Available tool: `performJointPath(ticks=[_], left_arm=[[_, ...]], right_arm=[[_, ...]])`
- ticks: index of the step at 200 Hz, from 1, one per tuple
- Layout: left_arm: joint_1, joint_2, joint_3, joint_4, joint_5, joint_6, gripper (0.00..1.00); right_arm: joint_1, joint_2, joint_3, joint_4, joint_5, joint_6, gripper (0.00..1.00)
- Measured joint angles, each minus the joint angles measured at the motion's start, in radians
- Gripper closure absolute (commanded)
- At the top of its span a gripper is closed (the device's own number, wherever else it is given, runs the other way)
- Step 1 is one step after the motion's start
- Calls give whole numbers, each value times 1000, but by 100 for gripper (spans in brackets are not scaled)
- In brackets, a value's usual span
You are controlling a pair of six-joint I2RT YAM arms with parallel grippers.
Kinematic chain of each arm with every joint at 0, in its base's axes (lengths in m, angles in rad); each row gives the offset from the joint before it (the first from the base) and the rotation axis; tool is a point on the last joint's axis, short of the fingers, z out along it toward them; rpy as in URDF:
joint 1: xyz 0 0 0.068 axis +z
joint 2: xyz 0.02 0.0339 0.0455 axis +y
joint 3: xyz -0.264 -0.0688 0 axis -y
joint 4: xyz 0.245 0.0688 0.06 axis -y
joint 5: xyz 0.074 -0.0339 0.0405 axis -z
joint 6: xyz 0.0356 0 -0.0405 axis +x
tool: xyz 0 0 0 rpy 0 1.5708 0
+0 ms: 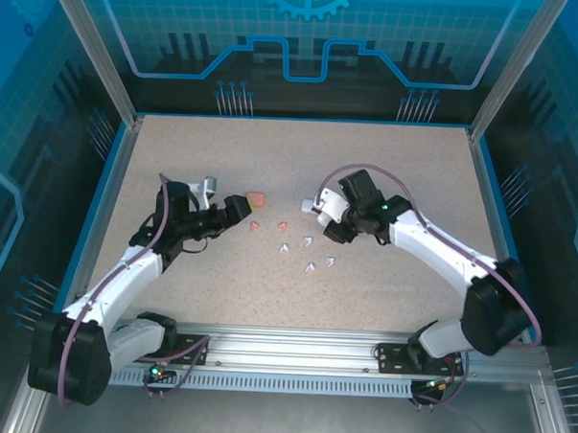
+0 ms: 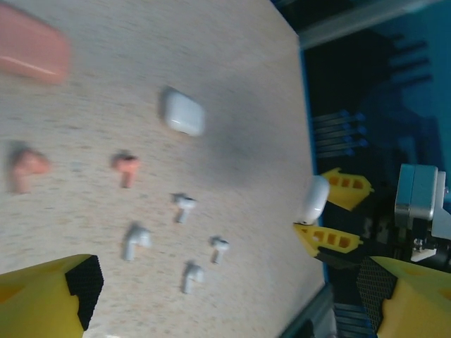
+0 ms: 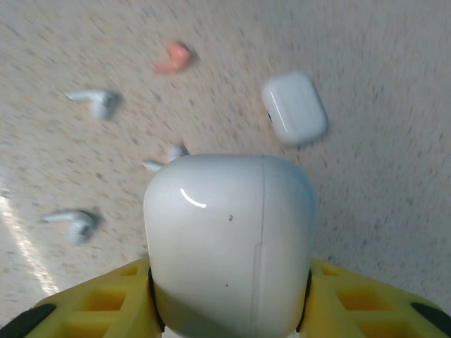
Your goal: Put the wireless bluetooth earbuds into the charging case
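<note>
The glossy white pebble-shaped plastic case [image 3: 229,239], clamped in the right gripper [image 3: 229,310], could squirt free: rounded, slick sides. The left gripper [image 2: 232,303] gapes wide, left of the 6 tiny stemmed earbuds [image 2: 184,208], white and salmon, loose mid-table.

Top external: high, behind arm bases [image 1: 149,337], looking down over whole counter [image 1: 387,163]. Wrist views: close, low, slanted onto counter; both sharing same scattered earbuds [image 2: 184,206].

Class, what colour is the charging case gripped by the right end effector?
The charging case is white, clearest in the right wrist view.
</note>
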Motion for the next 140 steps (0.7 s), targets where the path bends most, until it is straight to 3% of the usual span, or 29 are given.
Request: performJointPath(ticks=[61,140], left_arm=[[-169,74,80,95,127,1,11],[-308,212,172,121,153,16,20]], right_arm=[[111,-170,-41,47,-3,-25,56],[162,-179,-27,47,8,-44,56]])
